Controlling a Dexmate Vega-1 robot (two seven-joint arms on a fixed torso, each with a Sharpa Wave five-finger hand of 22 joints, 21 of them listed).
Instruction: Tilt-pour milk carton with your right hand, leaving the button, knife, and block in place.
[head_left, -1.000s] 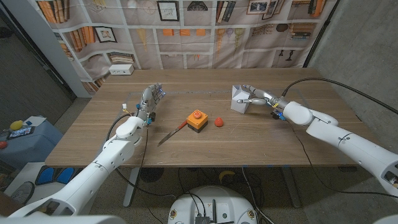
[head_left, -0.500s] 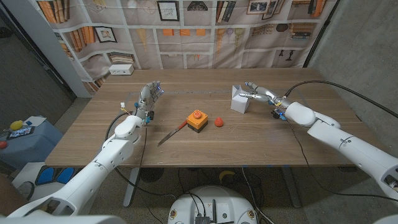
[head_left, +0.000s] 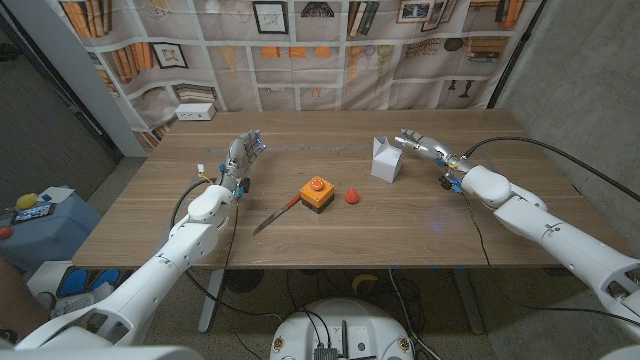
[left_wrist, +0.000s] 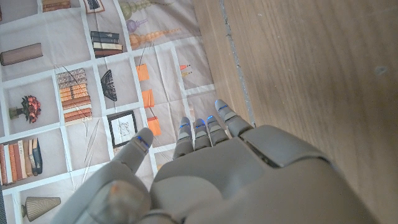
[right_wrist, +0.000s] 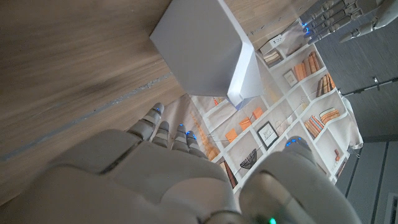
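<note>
Standing upright, white milk carton (head_left: 386, 160) with no readable print, right hand (head_left: 418, 143) beside it, fingers released

Open gap between right hand (head_left: 418, 142) and carton (head_left: 386, 159), nothing in it. Bare table (head_left: 480, 215) along the right edge. Toward the middle, block (head_left: 352, 196), button (head_left: 317, 192) and knife (head_left: 276, 214) lined up, crowding the carton's left side. Left hand (head_left: 240, 157) well apart, left of the middle.
</note>
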